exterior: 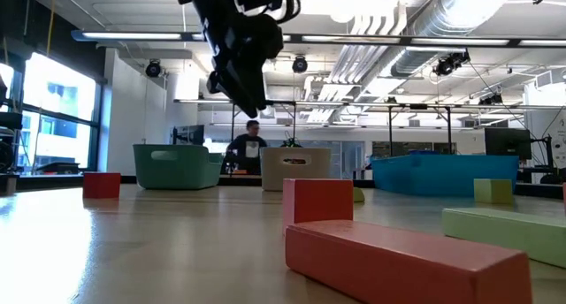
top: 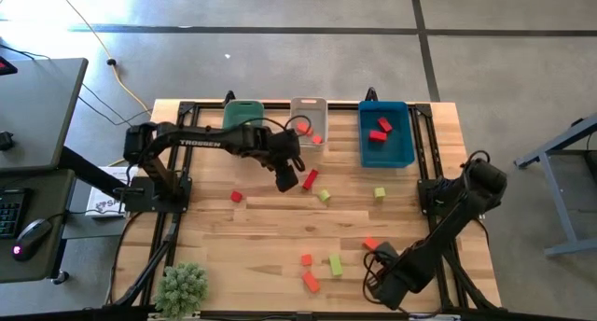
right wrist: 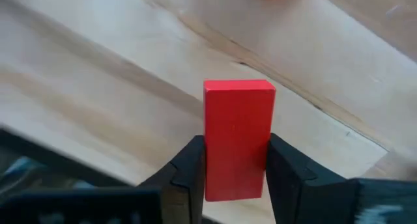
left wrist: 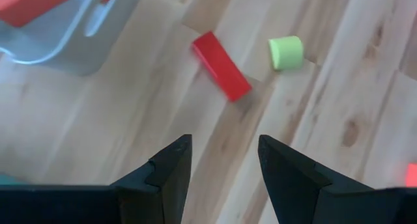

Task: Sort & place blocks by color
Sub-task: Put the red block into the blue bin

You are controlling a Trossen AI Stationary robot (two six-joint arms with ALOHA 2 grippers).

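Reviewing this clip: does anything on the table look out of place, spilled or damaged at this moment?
Nothing stands out. Loose blocks lie scattered on the table, unsorted as expected. The right gripper is shut on a red block; the left gripper hangs open above a red bar. The bins stand upright.

Three bins [top: 308, 118] line the table's [top: 252, 237] far edge; blocks [top: 323, 196] lie scattered before them.

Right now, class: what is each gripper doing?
Left gripper: open, empty, above the table.
Right gripper: shut on a red block.
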